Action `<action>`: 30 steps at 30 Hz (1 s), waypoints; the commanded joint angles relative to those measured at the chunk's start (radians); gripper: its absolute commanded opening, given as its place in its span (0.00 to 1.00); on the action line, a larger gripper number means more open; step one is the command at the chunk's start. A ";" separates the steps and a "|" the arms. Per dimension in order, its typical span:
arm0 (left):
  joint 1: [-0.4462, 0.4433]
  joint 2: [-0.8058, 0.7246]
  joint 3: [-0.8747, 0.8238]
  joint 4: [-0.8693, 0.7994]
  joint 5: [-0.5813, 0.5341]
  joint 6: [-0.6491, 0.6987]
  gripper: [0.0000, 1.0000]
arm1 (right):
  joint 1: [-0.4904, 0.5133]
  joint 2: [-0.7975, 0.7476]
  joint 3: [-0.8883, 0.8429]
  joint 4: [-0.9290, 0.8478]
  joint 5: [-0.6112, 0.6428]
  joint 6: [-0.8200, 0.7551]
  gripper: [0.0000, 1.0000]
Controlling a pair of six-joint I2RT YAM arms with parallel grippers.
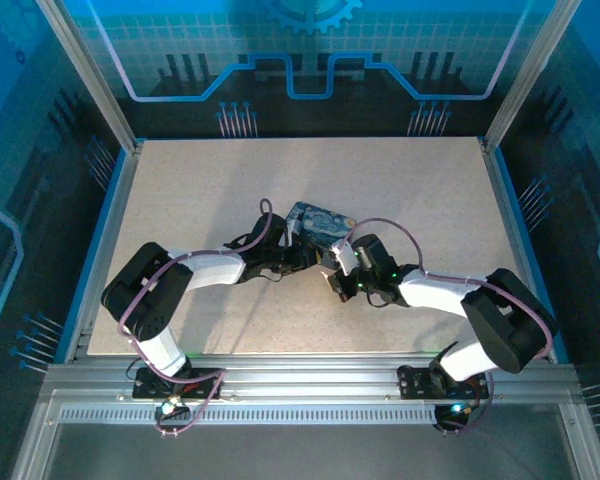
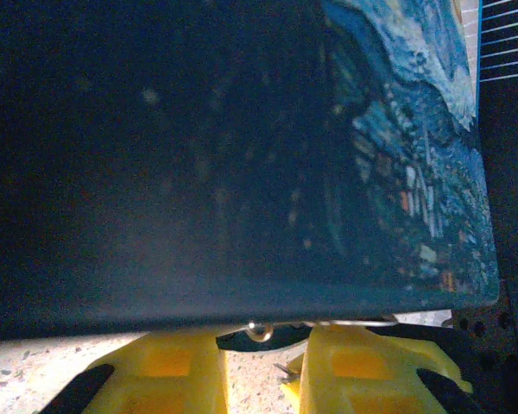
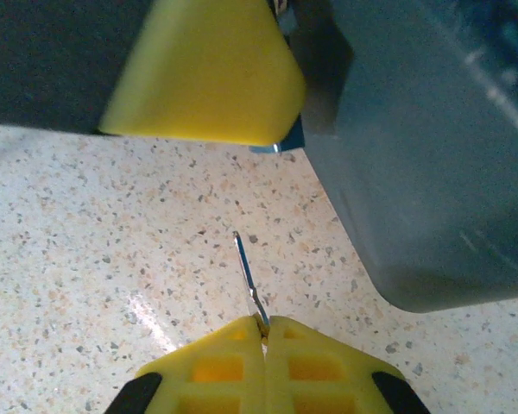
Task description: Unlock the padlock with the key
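While the right gripper, jaws closed, pinches the key beside the tin, the left gripper meets the tin, jaws parted, hold unclear.

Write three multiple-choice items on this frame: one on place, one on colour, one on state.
1. Where is the painted tin?
A. in the far left corner of the table
B. near the middle of the table
C. on the rail at the near edge

2. What colour are the fingers of the hands?
A. yellow
B. red
C. white

3. What is the right hand doing?
A. open and empty
B. shut on the key
C. shut on the tin

Answers:
1 B: the tin lies mid-table, close to the left hand and the right hand.
2 A: the fingers are plainly yellow in both wrist views.
3 B: its fingers are pressed together with the key sticking out from between the tips.
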 commanded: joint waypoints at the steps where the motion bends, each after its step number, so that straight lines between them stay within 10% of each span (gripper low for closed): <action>1: -0.007 -0.043 0.009 0.029 0.036 -0.020 0.18 | 0.012 0.020 0.035 0.029 0.014 -0.011 0.00; 30: -0.007 -0.038 0.005 0.024 0.032 -0.022 0.18 | 0.002 0.065 0.072 0.074 0.026 -0.002 0.00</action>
